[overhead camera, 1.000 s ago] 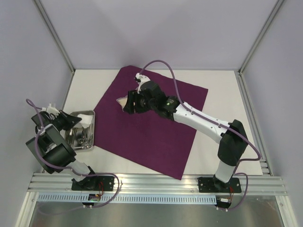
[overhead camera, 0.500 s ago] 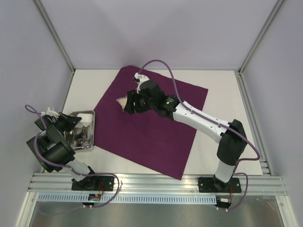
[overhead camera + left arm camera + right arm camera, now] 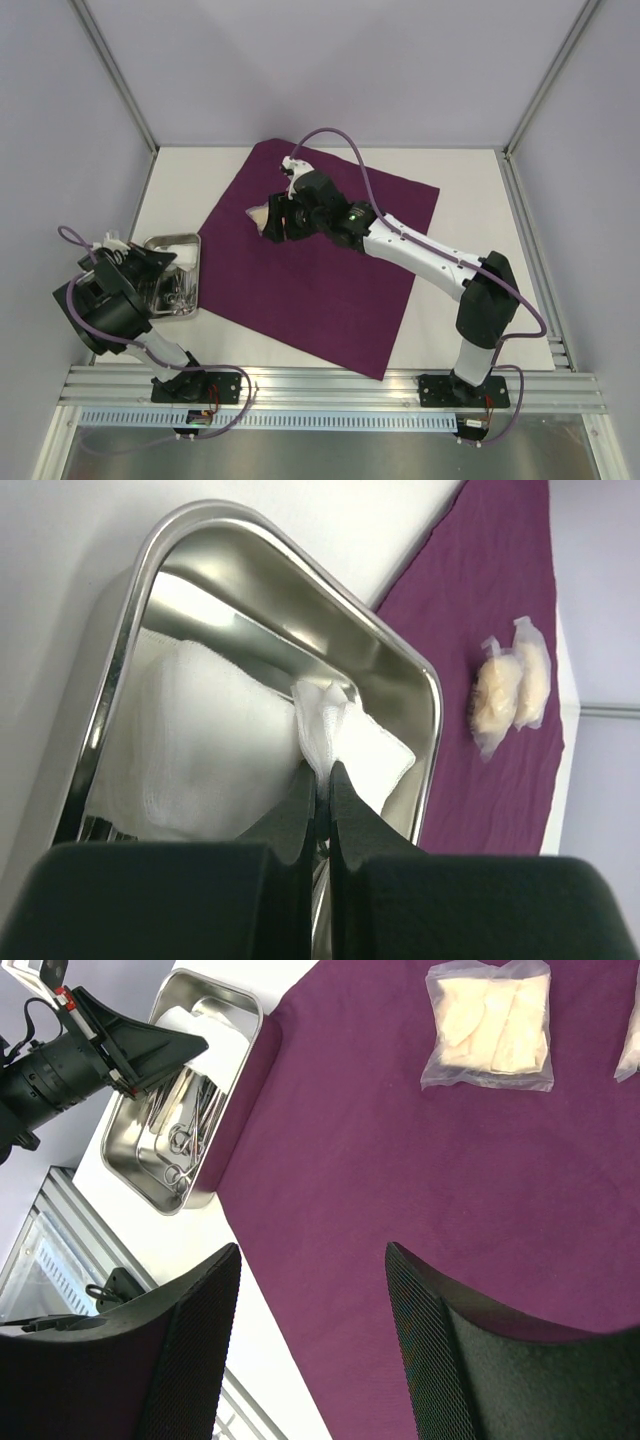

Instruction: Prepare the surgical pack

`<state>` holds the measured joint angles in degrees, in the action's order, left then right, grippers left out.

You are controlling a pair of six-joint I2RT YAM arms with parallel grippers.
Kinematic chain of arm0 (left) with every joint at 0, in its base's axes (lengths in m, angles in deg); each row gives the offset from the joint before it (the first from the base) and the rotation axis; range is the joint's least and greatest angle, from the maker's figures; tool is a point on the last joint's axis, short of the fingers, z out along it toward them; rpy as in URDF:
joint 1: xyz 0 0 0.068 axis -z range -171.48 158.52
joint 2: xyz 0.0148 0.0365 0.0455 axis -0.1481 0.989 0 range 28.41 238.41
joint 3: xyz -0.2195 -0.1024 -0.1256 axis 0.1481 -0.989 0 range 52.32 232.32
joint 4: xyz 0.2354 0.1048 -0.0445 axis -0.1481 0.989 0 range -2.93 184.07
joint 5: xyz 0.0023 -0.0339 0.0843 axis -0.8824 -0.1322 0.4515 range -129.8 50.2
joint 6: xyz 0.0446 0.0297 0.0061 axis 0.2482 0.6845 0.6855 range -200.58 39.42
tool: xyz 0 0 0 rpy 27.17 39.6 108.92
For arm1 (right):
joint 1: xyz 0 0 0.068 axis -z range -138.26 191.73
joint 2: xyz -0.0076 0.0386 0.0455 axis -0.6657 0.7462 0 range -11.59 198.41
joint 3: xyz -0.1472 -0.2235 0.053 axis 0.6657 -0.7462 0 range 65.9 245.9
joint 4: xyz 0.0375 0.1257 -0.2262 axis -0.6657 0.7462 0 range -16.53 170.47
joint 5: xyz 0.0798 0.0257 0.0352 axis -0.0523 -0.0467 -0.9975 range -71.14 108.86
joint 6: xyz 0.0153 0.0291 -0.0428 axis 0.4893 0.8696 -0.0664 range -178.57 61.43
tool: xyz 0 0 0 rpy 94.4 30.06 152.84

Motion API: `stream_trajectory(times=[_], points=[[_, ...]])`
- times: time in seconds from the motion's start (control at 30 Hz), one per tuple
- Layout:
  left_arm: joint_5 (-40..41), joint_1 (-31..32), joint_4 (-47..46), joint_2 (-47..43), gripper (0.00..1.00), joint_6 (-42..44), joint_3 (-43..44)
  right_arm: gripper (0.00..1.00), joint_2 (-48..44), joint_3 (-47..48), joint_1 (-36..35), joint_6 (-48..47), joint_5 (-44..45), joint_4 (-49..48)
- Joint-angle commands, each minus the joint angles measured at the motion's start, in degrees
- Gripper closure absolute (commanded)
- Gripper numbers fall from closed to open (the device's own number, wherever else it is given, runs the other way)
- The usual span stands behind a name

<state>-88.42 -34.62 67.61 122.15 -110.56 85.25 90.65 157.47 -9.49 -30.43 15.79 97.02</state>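
Surgical pack (image 3: 330,290): lies open as one big plum-purple sheet across the middle of the white tabletop (image 3: 470,200). Turned like a skewed diamond in the overhead view, one corner toward the bottom of the frame, another toward the top. Fills most of the right wrist view and runs along the upper right of the left wrist view.

Left end effector (image 3: 322,780): pressed together at the lower middle of the left wrist view, pinching the edge of a folded white gauze piece (image 3: 365,755). Hangs over a shiny steel tray (image 3: 330,615).

Tray: sits on bare tabletop just beside the sheet's left edge, at the left of the overhead view. Holds a larger gauze pad (image 3: 190,740), just left of the pinched piece. Holds metal instruments (image 3: 185,1125) too, in its lower half at the upper left of the right wrist view; too small to tell apart.

Right end effector (image 3: 315,1350): spread wide at the bottom of the right wrist view, bare purple fabric and a strip of white tabletop showing between the two fingers. Hovers above the upper middle of the sheet in the overhead view, well apart from the tray.

Clear packets (image 3: 515,685): two, side by side on the sheet, each with something pale inside. Seen at the right of the left wrist view and along the top right of the right wrist view, clear of both end effectors.
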Motion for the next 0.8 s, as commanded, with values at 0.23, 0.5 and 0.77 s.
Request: stream_trajectory(times=[0.23, 0.5, 0.77], points=[[1.25, 1.3, 11.55, -2.67, 0.66, 11.69, 4.68, 0.38, 0.33, 3.35, 0.16, -1.42, -0.71, -0.44], [3.09, 1.91, 21.9, -9.87, 0.5, 16.7, 6.53, 0.37, -0.98, 3.09, 0.16, -1.86, -0.62, -0.7], [3.53, 2.79, 29.05, -19.19, 0.73, 22.68, 8.21, 0.37, -2.04, 1.95, 0.16, -1.77, -0.97, -1.14]])
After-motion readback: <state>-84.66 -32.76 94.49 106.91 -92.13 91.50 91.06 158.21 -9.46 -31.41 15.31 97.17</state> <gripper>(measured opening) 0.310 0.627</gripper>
